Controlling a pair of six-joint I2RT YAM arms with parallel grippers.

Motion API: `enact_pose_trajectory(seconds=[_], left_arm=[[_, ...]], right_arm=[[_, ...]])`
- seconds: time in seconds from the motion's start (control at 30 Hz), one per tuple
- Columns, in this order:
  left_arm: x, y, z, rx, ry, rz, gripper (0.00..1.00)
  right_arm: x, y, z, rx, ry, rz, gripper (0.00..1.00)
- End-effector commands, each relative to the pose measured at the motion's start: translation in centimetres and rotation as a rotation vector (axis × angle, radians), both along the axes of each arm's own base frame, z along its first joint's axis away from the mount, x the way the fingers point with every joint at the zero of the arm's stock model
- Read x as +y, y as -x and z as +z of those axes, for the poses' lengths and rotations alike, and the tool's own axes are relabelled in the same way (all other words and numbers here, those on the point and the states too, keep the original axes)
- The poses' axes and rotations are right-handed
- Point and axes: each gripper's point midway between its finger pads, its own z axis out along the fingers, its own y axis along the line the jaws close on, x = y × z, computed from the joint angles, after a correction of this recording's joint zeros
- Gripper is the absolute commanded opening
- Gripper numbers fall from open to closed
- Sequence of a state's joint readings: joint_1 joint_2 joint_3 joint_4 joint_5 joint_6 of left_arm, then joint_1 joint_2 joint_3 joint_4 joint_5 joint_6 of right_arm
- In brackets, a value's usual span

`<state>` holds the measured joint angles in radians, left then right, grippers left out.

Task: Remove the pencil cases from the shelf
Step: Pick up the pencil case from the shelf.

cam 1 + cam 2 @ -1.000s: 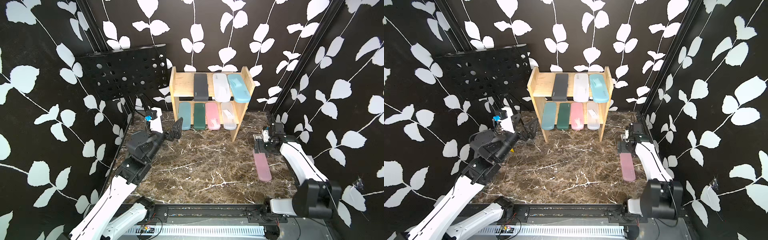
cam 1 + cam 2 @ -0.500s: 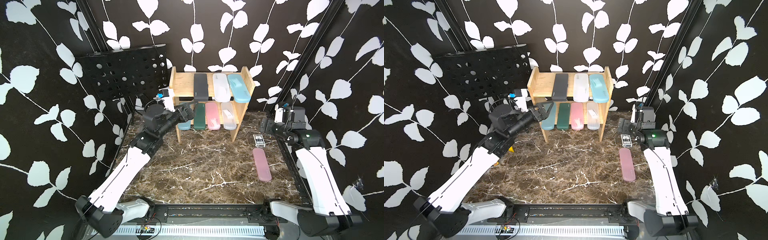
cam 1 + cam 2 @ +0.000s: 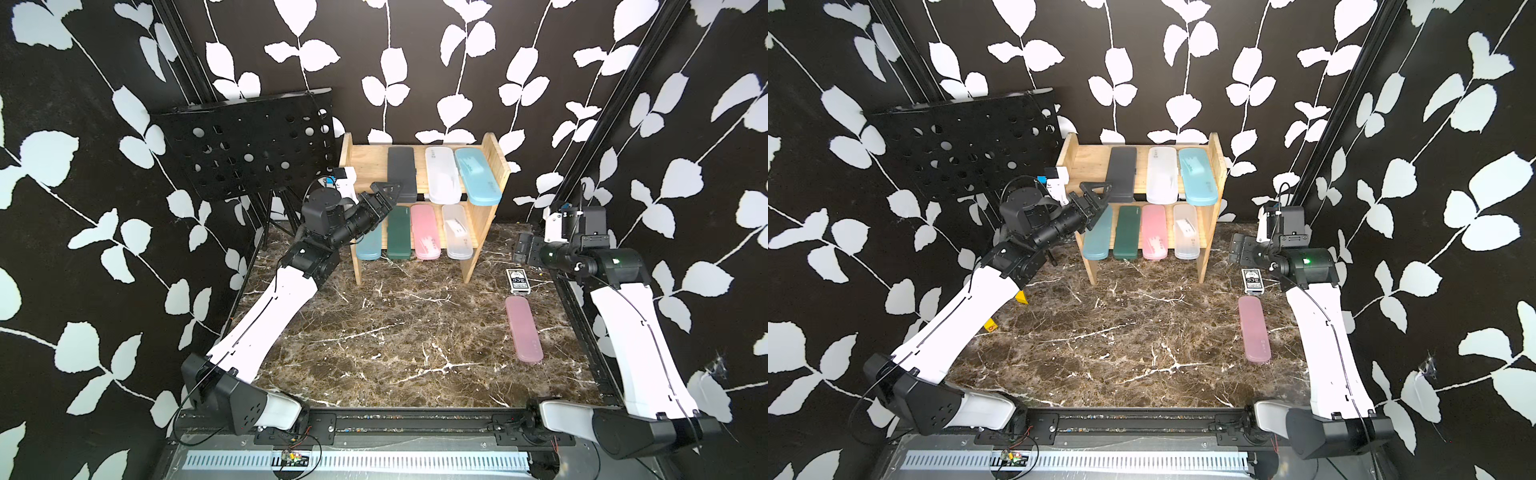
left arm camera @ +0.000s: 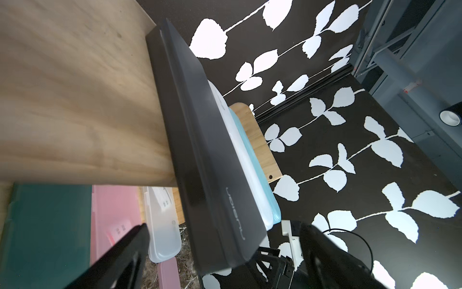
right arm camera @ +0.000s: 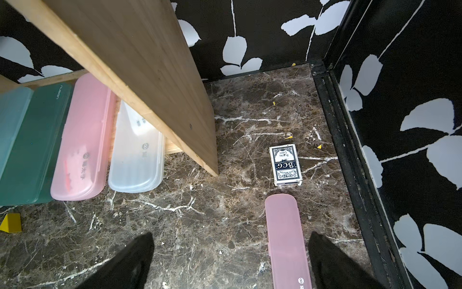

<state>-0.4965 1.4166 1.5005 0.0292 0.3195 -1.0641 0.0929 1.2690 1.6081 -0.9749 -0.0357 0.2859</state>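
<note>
Marble surface (image 3: pixel 395 332), leafy black walls: left end effector (image 3: pixel 386 195) spread open, straddling the black pencil case (image 3: pixel 402 172) at its near end on the shelf (image 3: pixel 365 166), upper tier; right end effector (image 3: pixel 524 248) open, empty, near the pink pencil case (image 3: pixel 523 330) lying at the right.

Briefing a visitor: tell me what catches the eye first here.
The wooden shelf at the back holds seven coloured pencil cases on two tiers. The left gripper, jaws open, straddles the front end of the black case on the upper tier. One pink case lies on the table by the right arm.
</note>
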Motion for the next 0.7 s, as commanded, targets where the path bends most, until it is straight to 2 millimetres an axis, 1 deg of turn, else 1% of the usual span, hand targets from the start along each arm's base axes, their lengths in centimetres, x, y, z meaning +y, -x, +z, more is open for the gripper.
enact_pose_trajectory(seconds=[0.0,0.2,0.23,0.3,0.37,0.43,0.5,0.67], left_arm=[[-0.2,0.3,2.9,-0.044,0.071,-0.032,0.85],[-0.7,0.0,3.0,-0.034,0.07,-0.051,0.63],[-0.7,0.0,2.8,-0.03,0.066,-0.051,0.59],[-0.7,0.0,2.4,-0.017,0.058,-0.05,0.54],[-0.7,0.0,2.0,-0.006,0.053,-0.047,0.44],[-0.6,-0.1,1.7,0.002,0.048,-0.043,0.39],[-0.6,-0.1,1.5,0.007,0.043,-0.042,0.36],[-0.7,-0.2,1.1,0.016,0.037,-0.045,0.06]], right_arm=[[0.6,-0.2,1.6,-0.031,-0.024,0.018,0.99],[0.9,-0.3,2.1,-0.039,-0.029,0.028,0.99],[0.9,-0.3,2.1,-0.037,-0.03,0.03,1.0],[0.9,-0.3,2.2,-0.041,-0.031,0.033,1.0],[1.0,-0.1,2.4,-0.042,-0.033,0.039,0.99],[1.1,0.0,2.6,-0.048,-0.029,0.039,0.99],[1.0,0.2,3.0,-0.055,-0.018,0.037,1.0],[1.2,0.8,4.3,-0.092,0.002,0.051,0.99]])
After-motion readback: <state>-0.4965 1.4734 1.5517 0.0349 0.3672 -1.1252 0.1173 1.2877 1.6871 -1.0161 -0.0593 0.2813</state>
